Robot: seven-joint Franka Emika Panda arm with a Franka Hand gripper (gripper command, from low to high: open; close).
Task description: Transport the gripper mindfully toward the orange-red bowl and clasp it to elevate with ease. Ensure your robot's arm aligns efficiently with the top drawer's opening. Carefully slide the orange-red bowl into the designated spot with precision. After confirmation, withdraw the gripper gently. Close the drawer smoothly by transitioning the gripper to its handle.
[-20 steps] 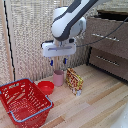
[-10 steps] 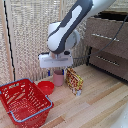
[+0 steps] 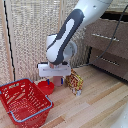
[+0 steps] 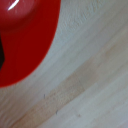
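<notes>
Where the orange-red bowl (image 3: 46, 86) sits, on the pale wooden floor, it lies just beside the red wire-mesh basket (image 3: 24, 102), on the side toward the exterior view's right, and directly under the end effector (image 3: 53, 78). That white boxy hand hangs low over the bowl's far rim; its fingertips show below its own body, spread wide, so it is open, but whether it touches the bowl cannot be told. In the wrist view a glossy red curved surface (image 4: 22, 42) fills one corner very close to the lens, with a bright highlight on it, and bare pale wood grain covers the rest; a dark sliver at the frame's edge may be a finger, too blurred to be sure.

One robot's arm (image 3: 70, 32) reaches down from the upper part of the exterior view, white with a dark grey stripe along its segment. One pink cup (image 3: 60, 80) shows partly behind the hand. One yellow-and-red patterned packet (image 3: 75, 82) stands just beside it. One basket is present, and one bowl.

Two grey-brown drawer fronts stand at the exterior view's right: the top drawer (image 3: 111, 34) with its handle (image 3: 105, 37), and a shorter front (image 3: 111, 62) below with its own bar.
</notes>
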